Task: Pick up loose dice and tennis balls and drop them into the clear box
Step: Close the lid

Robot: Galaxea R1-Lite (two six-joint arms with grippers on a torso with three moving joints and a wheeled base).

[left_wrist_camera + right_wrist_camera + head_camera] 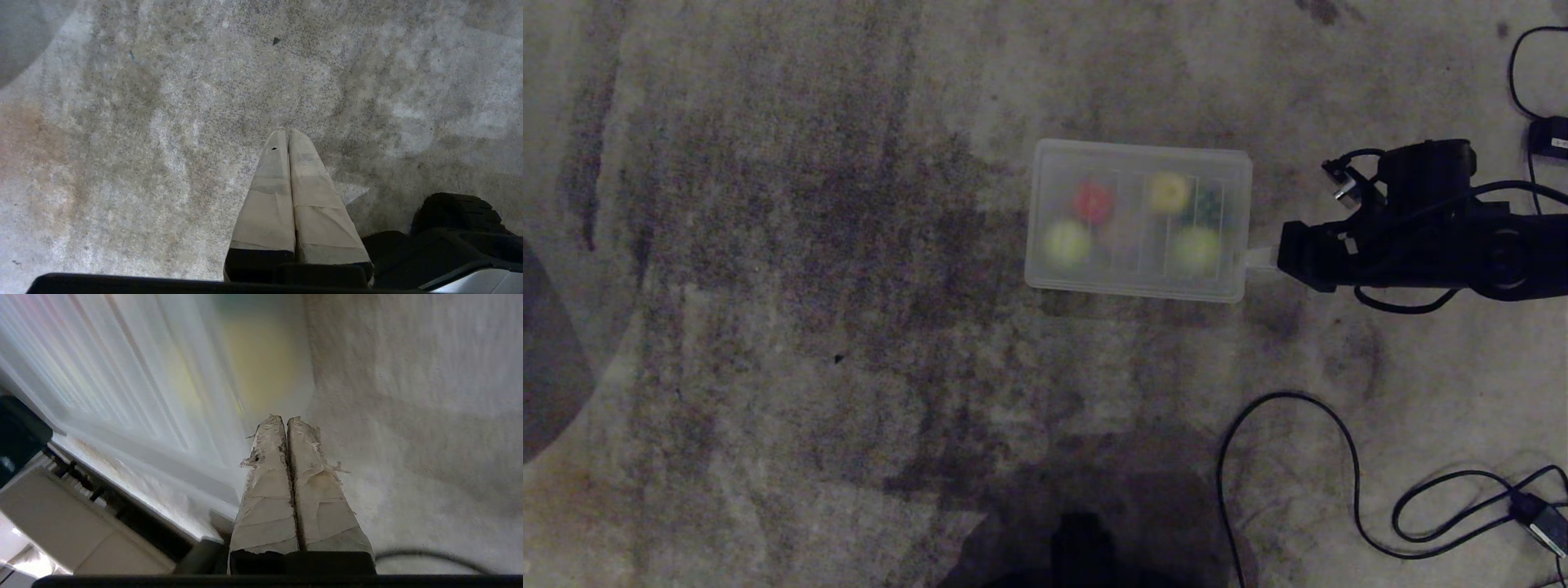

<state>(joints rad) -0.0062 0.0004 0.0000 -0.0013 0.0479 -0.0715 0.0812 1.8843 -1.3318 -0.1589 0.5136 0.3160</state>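
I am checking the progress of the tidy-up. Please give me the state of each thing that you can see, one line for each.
clear box: on the carpet, appears covered by a pale ribbed panel
red die: inside box
yellow die: inside box
dark green die: inside box
tennis balls: both inside box
right gripper: shut, empty, at box's edge
left gripper: shut, empty, over carpet

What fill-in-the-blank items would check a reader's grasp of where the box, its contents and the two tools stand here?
1. The clear box lies on the ____.
2. The red die sits ____ the clear box.
3. The right tool is at the box's short side with its fingers ____.
4. The left tool hangs over bare carpet, holding ____.

Missing words: carpet; inside; shut; nothing
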